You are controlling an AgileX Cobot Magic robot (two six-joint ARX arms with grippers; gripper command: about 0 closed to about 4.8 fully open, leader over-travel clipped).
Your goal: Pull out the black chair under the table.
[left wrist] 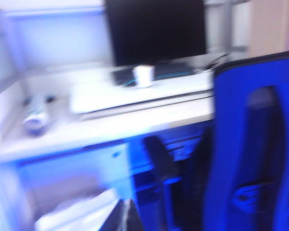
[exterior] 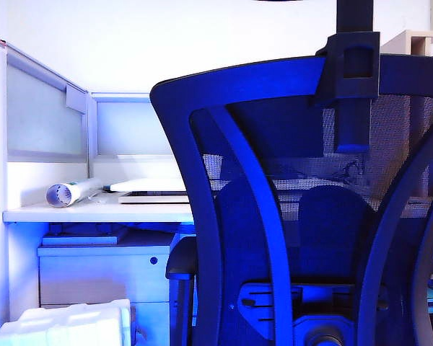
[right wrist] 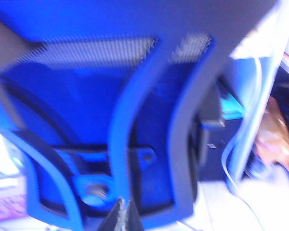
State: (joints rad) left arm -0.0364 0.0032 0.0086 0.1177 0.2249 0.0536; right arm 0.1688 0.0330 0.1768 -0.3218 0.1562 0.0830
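Starting at nine o'clock in the exterior view, I see the table (exterior: 94,214) with its partition, and the chair (exterior: 274,216) filling everything from centre to three o'clock, close to the camera, its seat side toward the table edge. My left gripper (left wrist: 125,216) shows only as dark tips at six o'clock of its wrist view, apparently closed, though blur leaves me unsure; it hangs clear of the chair. My right gripper (right wrist: 121,216) is closed on nothing, just short of the back frame. I judge the chair heavy but free-rolling; the mesh is soft, so the stiff frame strut is where I'd take hold.
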